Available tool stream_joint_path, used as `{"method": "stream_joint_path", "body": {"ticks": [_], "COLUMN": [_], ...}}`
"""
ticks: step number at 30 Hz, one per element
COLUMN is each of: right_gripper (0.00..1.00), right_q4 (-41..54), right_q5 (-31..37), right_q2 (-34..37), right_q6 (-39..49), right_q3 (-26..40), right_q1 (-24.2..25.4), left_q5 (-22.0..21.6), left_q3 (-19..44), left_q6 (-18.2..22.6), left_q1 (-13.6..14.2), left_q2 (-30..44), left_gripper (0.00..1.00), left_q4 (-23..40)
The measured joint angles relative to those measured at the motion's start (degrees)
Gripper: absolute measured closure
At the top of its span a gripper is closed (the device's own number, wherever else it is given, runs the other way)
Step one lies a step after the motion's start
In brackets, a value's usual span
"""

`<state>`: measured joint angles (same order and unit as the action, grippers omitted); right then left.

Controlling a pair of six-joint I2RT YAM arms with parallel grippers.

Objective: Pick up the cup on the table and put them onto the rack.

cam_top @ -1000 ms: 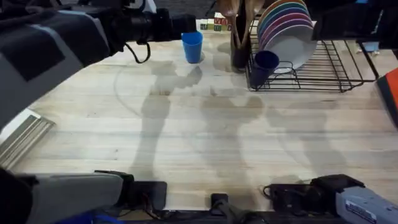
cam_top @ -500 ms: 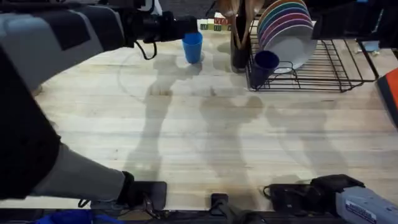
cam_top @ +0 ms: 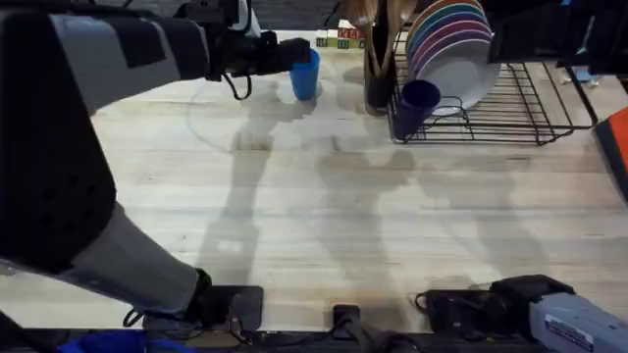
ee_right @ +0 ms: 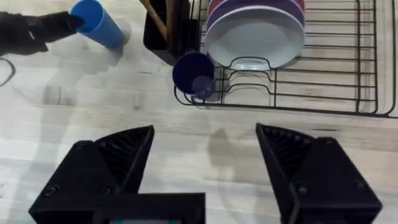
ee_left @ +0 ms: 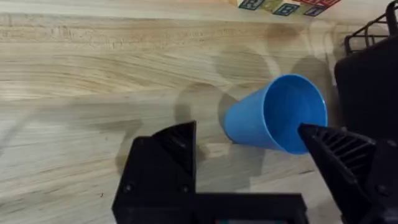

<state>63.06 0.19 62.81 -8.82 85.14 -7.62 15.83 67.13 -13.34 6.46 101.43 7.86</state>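
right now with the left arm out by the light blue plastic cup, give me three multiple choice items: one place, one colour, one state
1. Where is the light blue plastic cup?
A on the wooden table
B in the black wire dish rack
C on a plate
2. What colour is the cup at the rack's corner?
A red
B dark blue
C white
3. The right gripper is
A shut on a cup
B open
C shut on a plate

A: it stands on wood, left of the rack.
B: navy in both views.
B: fingers wide apart, nothing between.

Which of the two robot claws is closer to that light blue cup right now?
The left. The left gripper is right at the light blue cup, open, its fingers either side of it. The right gripper hangs open well back, nearer the rack.
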Motion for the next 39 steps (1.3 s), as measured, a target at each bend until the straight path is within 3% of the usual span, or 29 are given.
{"method": "stream_joint_path", "body": {"ticks": [11,20,28,39], "right_gripper": [0.004,0.004,0.004,0.004], "right_q4": [0.0,0.0,0.0,0.0], "right_q5": [0.0,0.0,0.0,0.0], "right_q2": [1.1,1.1,1.1,1.1], "right_q6": [0.0,0.0,0.0,0.0], "right_q3": [0.0,0.0,0.0,0.0], "right_q1": [0.0,0.0,0.0,0.0], "left_q5": [-0.9,-0.8,-0.8,-0.8], "left_q3": [0.0,0.0,0.0,0.5], "left_q6": [-0.9,-2.4,-2.6,-2.6], "left_q1": [0.0,0.1,0.6,1.0], "left_q2": [1.6,2.1,2.1,2.1], "left_gripper": [0.032,0.435,0.945,0.961], "left_q4": [-0.8,-1.2,-0.9,2.3]}}
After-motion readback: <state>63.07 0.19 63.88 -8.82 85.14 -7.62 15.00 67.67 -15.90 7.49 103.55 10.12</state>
